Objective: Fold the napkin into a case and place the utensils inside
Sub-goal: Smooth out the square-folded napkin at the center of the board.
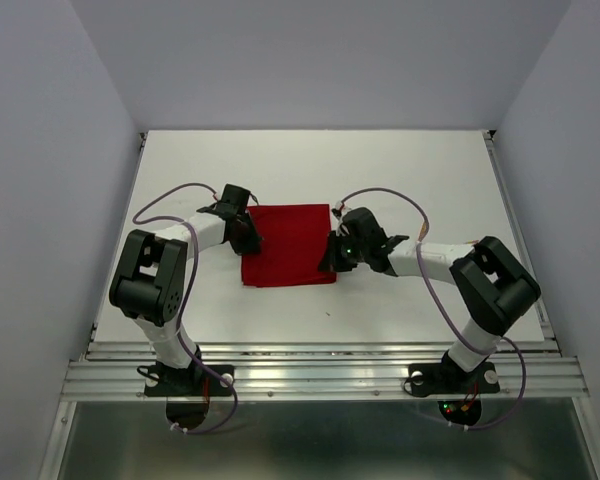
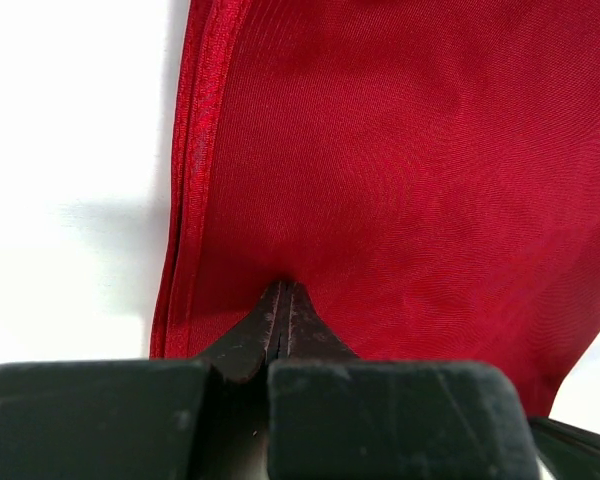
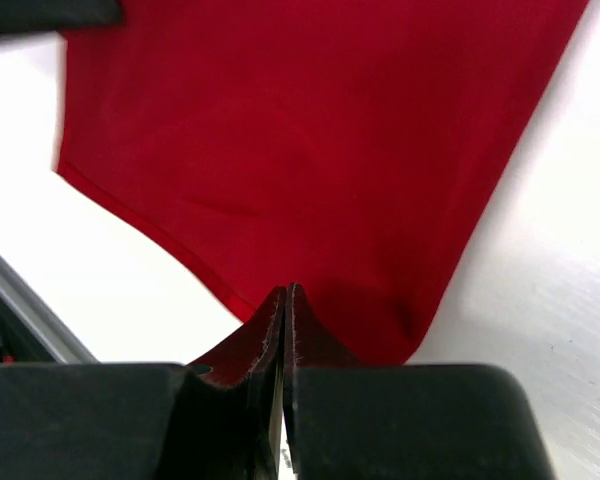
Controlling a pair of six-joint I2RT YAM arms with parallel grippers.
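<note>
At the middle of the white table (image 1: 410,180), 1 red napkin (image 1: 290,245), flat and roughly square, with doubled edges along its left side. At its 2 opposite sides, 2 arms, 1 gripper each. Left gripper (image 2: 283,292): fingers pressed together, pinching the napkin just inside the left edge, fabric puckered at the tips. Right gripper (image 3: 285,292): closed tight on the napkin near a corner of the right edge. Along the near side, 1 metal rail (image 1: 320,372); around, 3 pale grey walls (image 1: 310,60).

Left arm (image 1: 150,285) and right arm (image 1: 495,285): white links, boxy black joints, lilac cables (image 1: 170,187); left gripper (image 2: 283,290) and right gripper (image 3: 285,292) matte black, scuffed; green light (image 1: 443,407) at five o'clock
</note>
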